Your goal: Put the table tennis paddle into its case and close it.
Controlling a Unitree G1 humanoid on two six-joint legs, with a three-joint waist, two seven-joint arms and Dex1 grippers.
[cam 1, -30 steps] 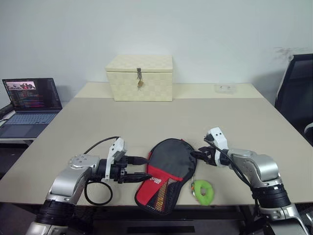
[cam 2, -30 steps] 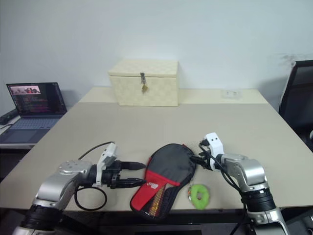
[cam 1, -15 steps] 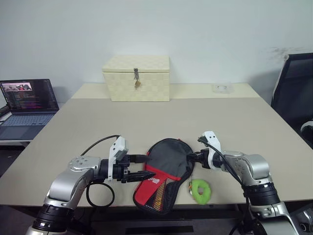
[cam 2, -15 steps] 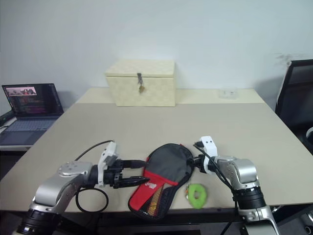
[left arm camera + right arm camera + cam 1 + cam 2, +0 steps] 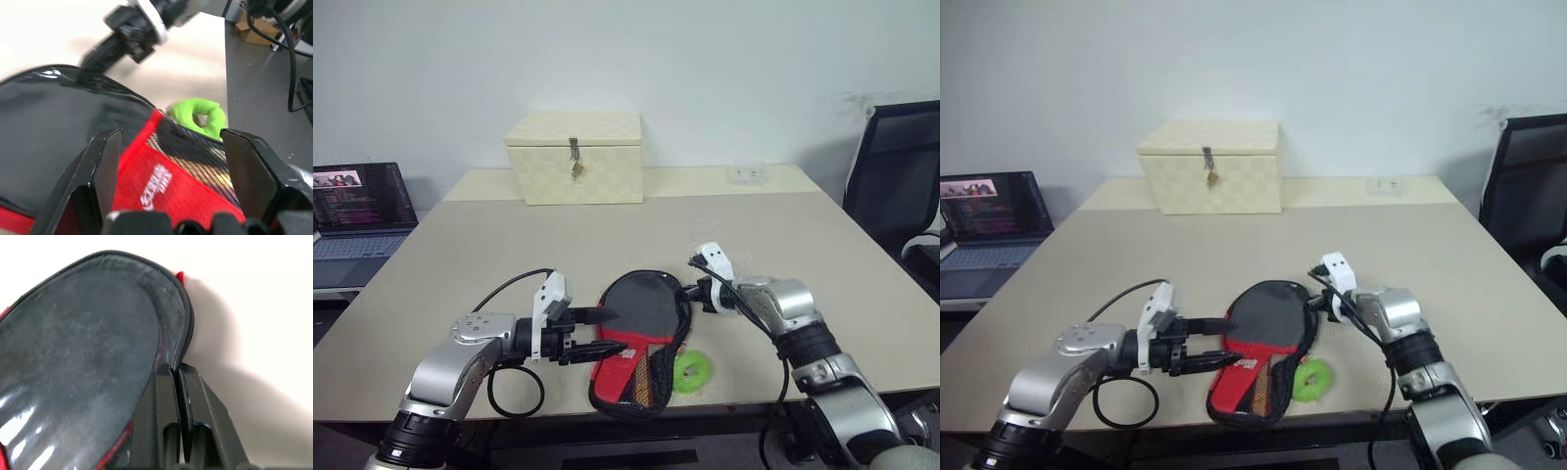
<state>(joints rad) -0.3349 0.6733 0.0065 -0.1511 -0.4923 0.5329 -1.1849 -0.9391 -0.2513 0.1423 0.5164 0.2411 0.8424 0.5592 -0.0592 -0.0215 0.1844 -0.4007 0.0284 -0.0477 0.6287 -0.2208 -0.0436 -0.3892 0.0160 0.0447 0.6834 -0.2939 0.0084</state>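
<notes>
Paddle case (image 5: 641, 338): soft zip pouch, black rounded part and red narrow end with black mesh pocket, lying flat on the beige tabletop (image 5: 607, 235) close to its near edge, rounded part pointing away from the robot, red end toward the edge. Table tennis paddle: not separately visible; whether it lies inside the case cannot be told. Green ring-shaped pull tag (image 5: 690, 372): on the tabletop just beside the case's red end, on the case's right. Right gripper (image 5: 175, 374): at the right rim of the case's black rounded part, fingers (image 5: 161, 401) pressed together and pinching the rim at the zip line. Left gripper (image 5: 597, 333): on the case's left side, pointing across it, fingers (image 5: 100, 166) spread wide with the red end and mesh pocket seen between them in the left wrist view; holding nothing, and contact with the case cannot be told. Cream woven latched box (image 5: 576, 157): on the far part of the tabletop, well beyond the case, lid closed. Small white item (image 5: 747, 174): far right part of the tabletop, well beyond the case. Open laptop (image 5: 357, 211): on a separate surface well to the case's left. Black office chair (image 5: 891, 186): off the tabletop, well to the case's right.
</notes>
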